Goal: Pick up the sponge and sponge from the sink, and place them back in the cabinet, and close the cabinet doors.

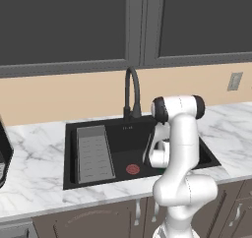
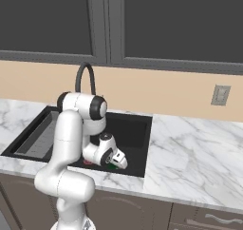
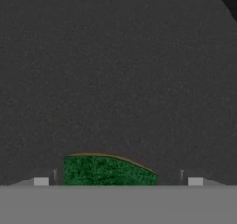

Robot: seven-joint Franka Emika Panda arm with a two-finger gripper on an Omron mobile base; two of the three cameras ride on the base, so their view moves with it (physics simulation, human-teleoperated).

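The gripper [image 3: 118, 181] is down inside the sink [image 1: 118, 133], and its jaws stand wide apart — in the hand view the two small finger tips [image 3: 41, 181] sit far out at either side of the lower edge, with nothing clamped between them. Between those tips lies a sponge [image 3: 106, 171], its bright green top showing with a thin yellow edge along the far side; it rests flat on the black sink floor, and the tips appear to straddle it without touching, though the lower part of the sponge is cut off, so contact cannot be ruled out. From the right base view the hand [image 2: 111, 157] hangs low at the near right part of the basin, tilted downward, with a sliver of green just under it. In the left base view the arm [image 1: 179, 148] stands in front of the sink's right half and hides the hand's tip; a small patch of green peeks out beside the arm. The grey ribbed tray [image 1: 93, 153] lies in the left part of the basin, the red drain disc [image 1: 133, 169] sits near the front middle, and the black faucet [image 1: 132, 92] arches up behind.
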